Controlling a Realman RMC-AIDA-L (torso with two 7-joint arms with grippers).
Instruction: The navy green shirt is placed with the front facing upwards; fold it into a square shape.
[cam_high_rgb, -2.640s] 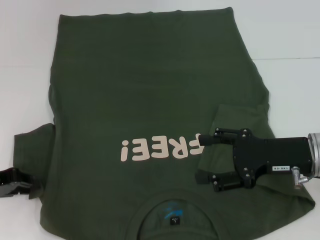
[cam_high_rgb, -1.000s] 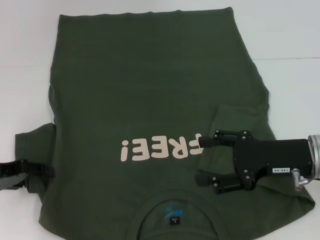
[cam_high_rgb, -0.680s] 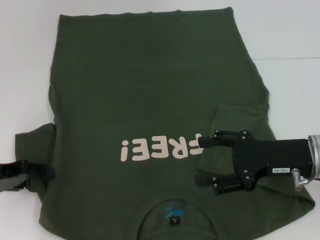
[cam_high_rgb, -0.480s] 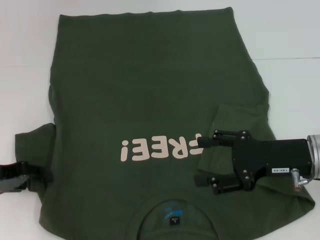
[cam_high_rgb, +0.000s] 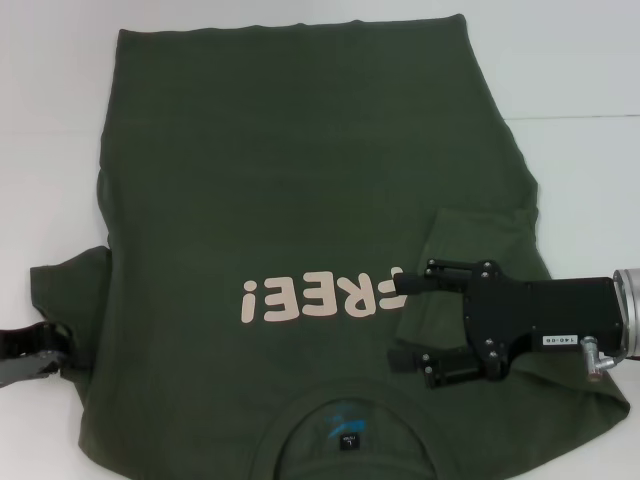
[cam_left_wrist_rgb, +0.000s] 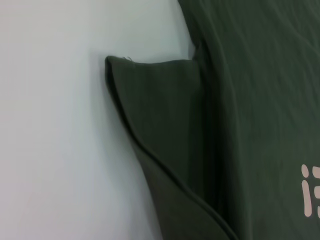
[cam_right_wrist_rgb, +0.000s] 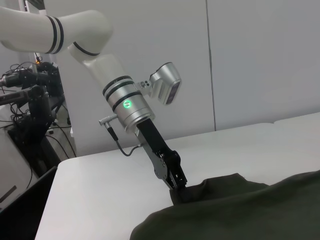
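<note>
Navy green shirt (cam_high_rgb: 300, 200) lay spread front-up on the white counter (cam_high_rgb: 580, 80), its collar and small blue neck label (cam_high_rgb: 343, 420) at the near edge and its hem at the far edge. Pale pink "FREE!" lettering (cam_high_rgb: 318, 297) ran across the chest, upside down in the head view. The shirt's right sleeve (cam_high_rgb: 480, 250) was folded inward over the body, so that side ended in a straight crease.

The right claw (cam_high_rgb: 402, 320) lay over the folded sleeve, near the first letter of the print, pointing left. Its two black fingers (cam_high_rgb: 425, 280) stood wide apart with nothing clamped between them.

The left claw (cam_high_rgb: 62, 340) was at the left sleeve (cam_high_rgb: 65, 295), which stuck out over the counter. In the right wrist view its fingers were closing on the sleeve's edge (cam_right_wrist_rgb: 180, 192), with the cloth lifted slightly there. The left wrist view showed the sleeve's hem curling up off the counter beside the shirt's side seam.
</note>
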